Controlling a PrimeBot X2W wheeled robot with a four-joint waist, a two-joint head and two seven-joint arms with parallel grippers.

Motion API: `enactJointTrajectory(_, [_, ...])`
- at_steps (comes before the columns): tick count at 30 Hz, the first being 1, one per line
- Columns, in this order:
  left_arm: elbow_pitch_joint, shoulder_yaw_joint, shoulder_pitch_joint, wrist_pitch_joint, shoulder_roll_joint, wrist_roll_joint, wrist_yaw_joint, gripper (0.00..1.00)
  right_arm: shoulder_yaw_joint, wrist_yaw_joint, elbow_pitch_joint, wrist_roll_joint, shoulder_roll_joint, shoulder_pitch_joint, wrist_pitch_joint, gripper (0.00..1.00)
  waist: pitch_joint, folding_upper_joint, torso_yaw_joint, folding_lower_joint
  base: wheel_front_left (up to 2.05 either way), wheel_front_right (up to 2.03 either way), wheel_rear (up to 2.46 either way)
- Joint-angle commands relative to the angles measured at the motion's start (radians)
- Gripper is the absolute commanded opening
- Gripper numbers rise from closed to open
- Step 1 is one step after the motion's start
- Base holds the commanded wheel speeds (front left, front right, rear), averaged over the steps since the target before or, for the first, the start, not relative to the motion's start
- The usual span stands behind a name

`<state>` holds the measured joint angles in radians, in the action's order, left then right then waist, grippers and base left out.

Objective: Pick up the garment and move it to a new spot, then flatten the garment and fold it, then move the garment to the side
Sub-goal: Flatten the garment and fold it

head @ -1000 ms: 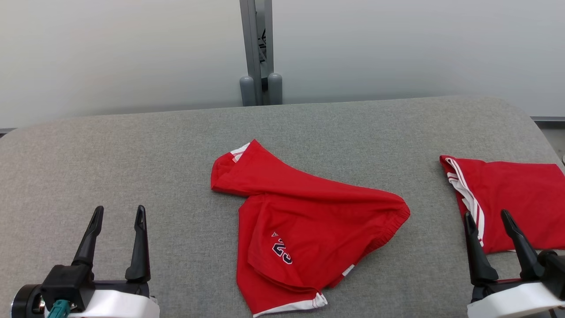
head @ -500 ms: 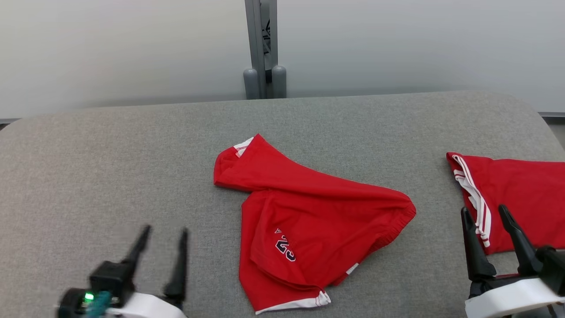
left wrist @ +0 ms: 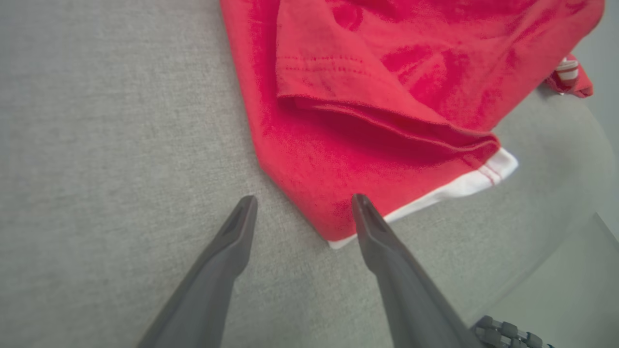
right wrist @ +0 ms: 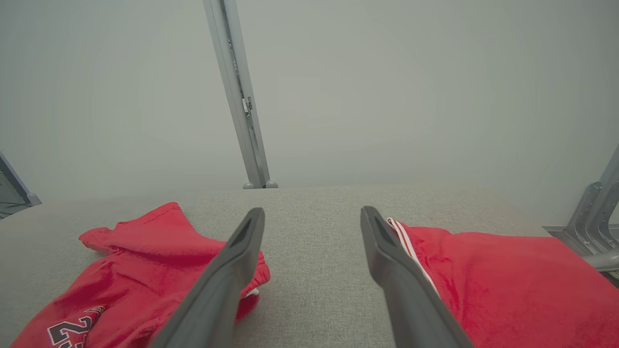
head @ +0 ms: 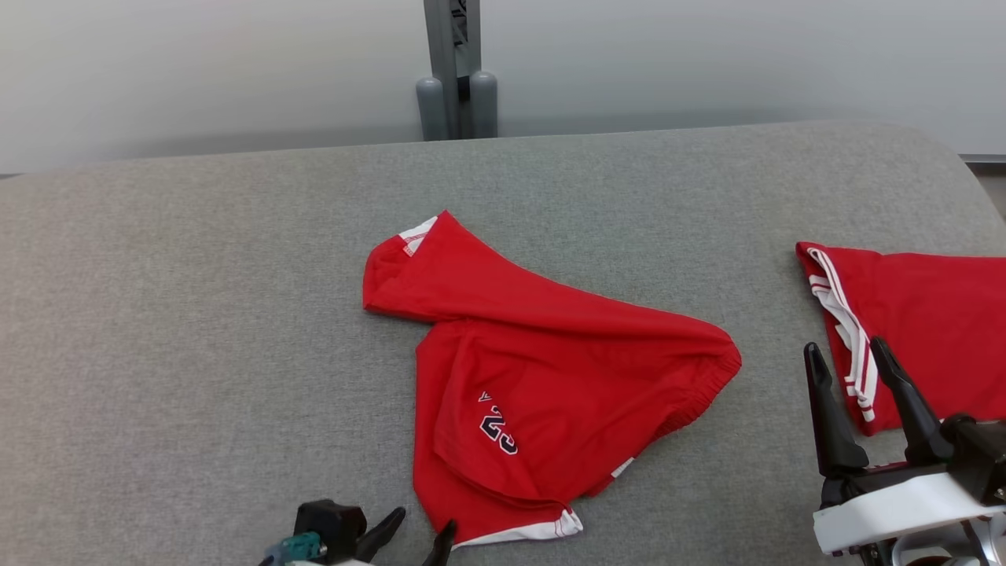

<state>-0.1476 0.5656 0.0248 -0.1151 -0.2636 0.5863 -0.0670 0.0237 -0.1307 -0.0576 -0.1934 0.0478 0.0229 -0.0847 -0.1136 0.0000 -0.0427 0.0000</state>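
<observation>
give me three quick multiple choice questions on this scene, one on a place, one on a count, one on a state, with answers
1. Where is the left gripper?
A. at the near white-hemmed corner of the crumpled red garment printed with 23
B. over the tall grey post
C. against the pale back wall

2. How many red garments lie on the grey fabric-covered table?
A. one
B. two
C. three

3. What state is the right gripper in?
A. shut on cloth
B. shut, empty
C. open, empty

Answers:
1 A: the left wrist view shows its fingers framing that hem corner.
2 B: the crumpled one in the middle, plus a folded red garment with white stripes on the right.
3 C: its two fingers stand apart with nothing between them.
</observation>
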Motion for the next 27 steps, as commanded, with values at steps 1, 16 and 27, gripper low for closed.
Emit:
enactJointTrajectory(1, [-0.028,-0.005,-0.031,0.015,0.012,0.019,0.022,1.00,0.000,0.000,0.000,-0.007,0.006,-0.008,-0.007,1.00,-0.011,0.0000,-0.011,0.0000,0.00,0.00,0.00])
enactJointTrajectory(16, [-0.150,-0.030,-0.139,0.114,0.036,0.013,0.049,0.00,0.035,0.000,0.024,-0.008,0.005,-0.021,-0.022,1.00,-0.034,0.0000,-0.036,0.0000,0.00,0.00,0.00])
enactJointTrajectory(27, [0.230,-0.060,0.007,0.001,-0.111,-0.018,-0.073,0.00,0.088,0.000,0.035,0.001,0.006,-0.018,-0.028,1.00,-0.006,0.0000,0.085,0.0000,0.00,0.00,0.00])
